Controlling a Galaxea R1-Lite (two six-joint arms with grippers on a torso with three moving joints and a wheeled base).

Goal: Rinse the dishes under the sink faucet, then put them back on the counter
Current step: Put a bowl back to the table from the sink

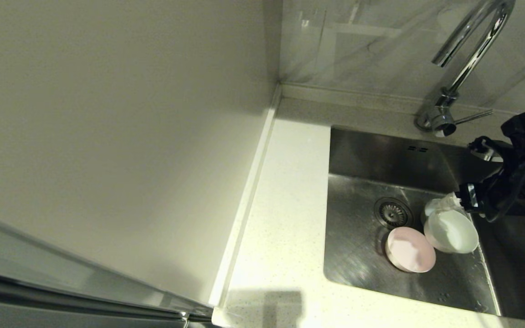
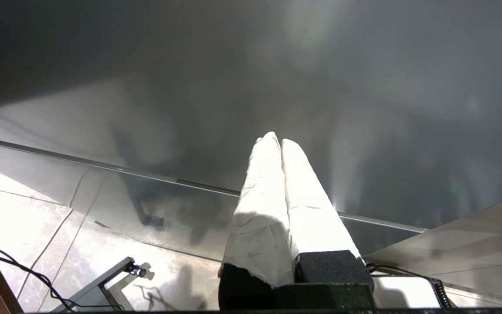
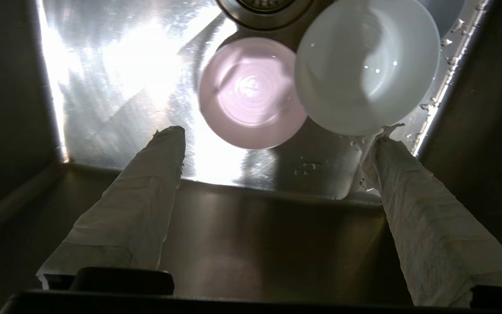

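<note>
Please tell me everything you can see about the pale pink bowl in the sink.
The pale pink bowl is small, round and smooth, plastic-looking, with faint concentric rings on its bottom in the right wrist view. It sits open side up and empty on the sink floor, just in front of the drain strainer. The whitish bowl overlaps its rim on the right. The open right gripper hangs above; nothing grips it.
</note>
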